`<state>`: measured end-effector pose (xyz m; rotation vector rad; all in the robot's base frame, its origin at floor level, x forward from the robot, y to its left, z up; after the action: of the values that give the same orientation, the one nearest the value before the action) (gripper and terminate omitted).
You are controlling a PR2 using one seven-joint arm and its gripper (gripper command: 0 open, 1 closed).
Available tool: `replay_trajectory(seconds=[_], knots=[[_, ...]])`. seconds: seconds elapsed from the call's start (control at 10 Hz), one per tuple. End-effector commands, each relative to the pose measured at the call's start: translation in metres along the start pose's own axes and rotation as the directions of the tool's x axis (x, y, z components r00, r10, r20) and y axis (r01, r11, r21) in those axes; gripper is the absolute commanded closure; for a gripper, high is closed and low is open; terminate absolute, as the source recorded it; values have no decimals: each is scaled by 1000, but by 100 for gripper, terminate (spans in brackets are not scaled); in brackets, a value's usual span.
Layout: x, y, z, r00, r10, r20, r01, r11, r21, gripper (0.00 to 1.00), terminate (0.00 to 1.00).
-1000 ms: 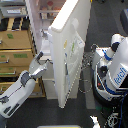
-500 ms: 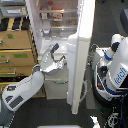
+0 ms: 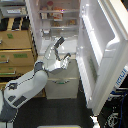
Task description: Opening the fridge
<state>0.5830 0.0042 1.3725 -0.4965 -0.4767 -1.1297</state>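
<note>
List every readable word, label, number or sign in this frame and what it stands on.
None can be read.
Items on the upper shelves of the tall white fridge: any labels too blurred.
Blue marking at the exterior view's right edge: illegible.
Tan wooden drawer cabinet: no visible text.

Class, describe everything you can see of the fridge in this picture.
The fridge is tall and white, seemingly painted metal. Its large upper door is swung wide open toward the exterior view's right, showing lit shelves holding blurred items and moulded inner door racks. Two lower drawers sit closed. The gripper hovers before the open compartment; contact cannot be judged.
</note>
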Motion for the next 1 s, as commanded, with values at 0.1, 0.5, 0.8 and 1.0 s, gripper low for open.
replay_trajectory(seconds=[0.1,0.5,0.8,1.0], knots=[[40,-91,-70,985,126,-116,-128,992,-10,0,0],[-230,36,-39,905,419,-74,-411,906,100,0,0],[-356,81,-60,806,587,-75,-579,808,110,0,0],[-411,102,-77,729,681,-67,-676,732,87,0,0]])
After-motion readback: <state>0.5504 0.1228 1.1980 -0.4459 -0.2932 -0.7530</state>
